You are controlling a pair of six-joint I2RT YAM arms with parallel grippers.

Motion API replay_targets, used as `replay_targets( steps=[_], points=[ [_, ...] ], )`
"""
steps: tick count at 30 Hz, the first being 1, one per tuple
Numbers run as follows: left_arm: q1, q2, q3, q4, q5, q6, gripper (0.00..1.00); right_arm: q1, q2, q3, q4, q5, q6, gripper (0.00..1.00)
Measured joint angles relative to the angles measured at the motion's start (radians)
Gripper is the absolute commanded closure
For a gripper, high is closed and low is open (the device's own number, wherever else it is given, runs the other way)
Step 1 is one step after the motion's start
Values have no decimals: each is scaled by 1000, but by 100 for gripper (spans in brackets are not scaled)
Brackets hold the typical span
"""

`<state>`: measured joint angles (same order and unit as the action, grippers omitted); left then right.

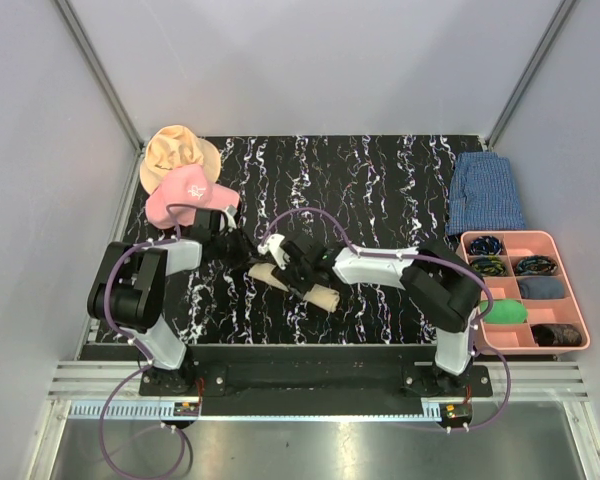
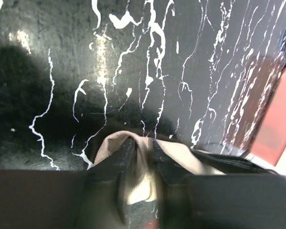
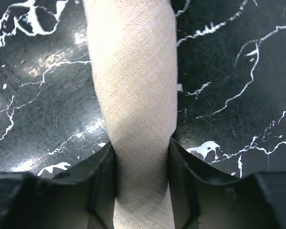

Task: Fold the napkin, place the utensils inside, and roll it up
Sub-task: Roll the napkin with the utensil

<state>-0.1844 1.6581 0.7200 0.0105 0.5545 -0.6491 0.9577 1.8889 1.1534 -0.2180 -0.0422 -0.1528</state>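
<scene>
Rolled napkin, right gripper jaws clamping its middle, left gripper jaws pinching its end, pink cap emblem illegible

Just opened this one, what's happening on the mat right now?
The napkin already lies as a tight beige roll on the black marbled mat. The right gripper straddles the roll, fingers pressed against both sides; the left gripper pinches cloth at one end. No utensils show; they may be rolled inside. A pink cap, a tan hat and a pink tray sit at the sides.
</scene>
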Motion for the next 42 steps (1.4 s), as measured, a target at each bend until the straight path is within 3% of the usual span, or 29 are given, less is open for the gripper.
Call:
replay_targets(
  steps=[2,5,12,18,24,32,42],
  points=[
    [0,-1,5,-2,2,-4,41,-25,2,2,-2,-37,24,55],
    [1,-19,28,-25,12,-7,26,-67,4,2,1,-112,69,55],
    [53,-176,66,-101,-14,5,10,-162,5,2,1,-140,210,56],
    [109,-352,70,-194,-34,29,5,-206,8,6,-1,-62,341,56],
    [166,-534,72,-301,-32,106,1,-298,14,15,3,-2,468,47],
    [227,-767,71,-410,-33,239,1,-349,15,29,-1,87,552,23],
    [246,-831,39,-451,-27,306,1,-352,-46,2,-76,101,508,8]
  ],
)
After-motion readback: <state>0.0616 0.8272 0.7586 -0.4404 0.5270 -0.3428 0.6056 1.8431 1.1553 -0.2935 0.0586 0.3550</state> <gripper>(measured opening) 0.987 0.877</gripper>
